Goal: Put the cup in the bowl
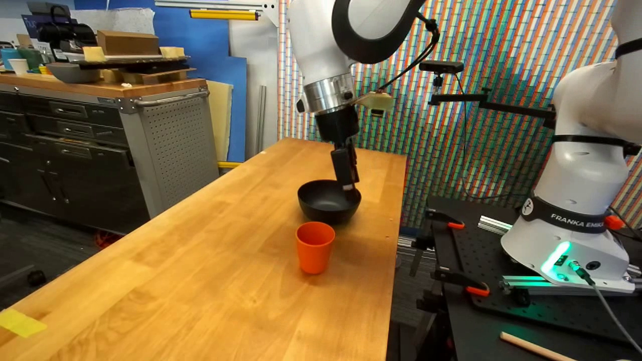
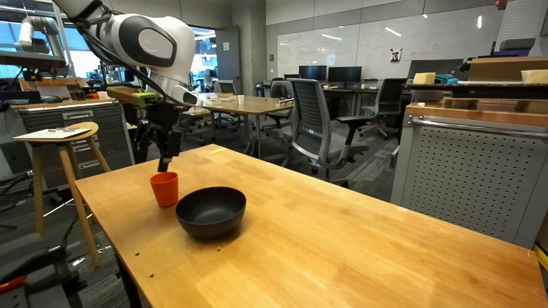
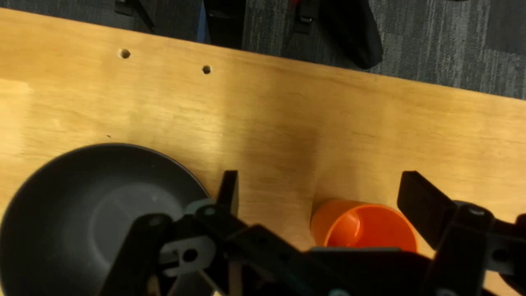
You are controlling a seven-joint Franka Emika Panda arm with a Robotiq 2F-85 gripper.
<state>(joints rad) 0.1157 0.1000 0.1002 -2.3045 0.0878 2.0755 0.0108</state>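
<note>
The orange-red cup [image 1: 314, 248] stands upright on the wooden table, close beside the black bowl [image 1: 329, 203]. In an exterior view the cup [image 2: 165, 190] and the bowl [image 2: 210, 214] show side by side. My gripper [image 2: 150, 158] is open and empty, just above the cup's height. In the wrist view the cup [image 3: 361, 224] lies between the two spread fingers of the gripper [image 3: 319, 181], nearer the right finger. Its lower part is hidden by the gripper body. The bowl [image 3: 102, 197] is outside the left finger, partly covered by it. The bowl looks empty.
The wooden table's [image 1: 200, 260] long edge runs close past the cup and bowl, with the robot base [image 1: 567, 235] beyond it. Yellow tape [image 1: 21, 322] marks a corner of the table. A grey tool cabinet [image 2: 471, 171] stands behind the table.
</note>
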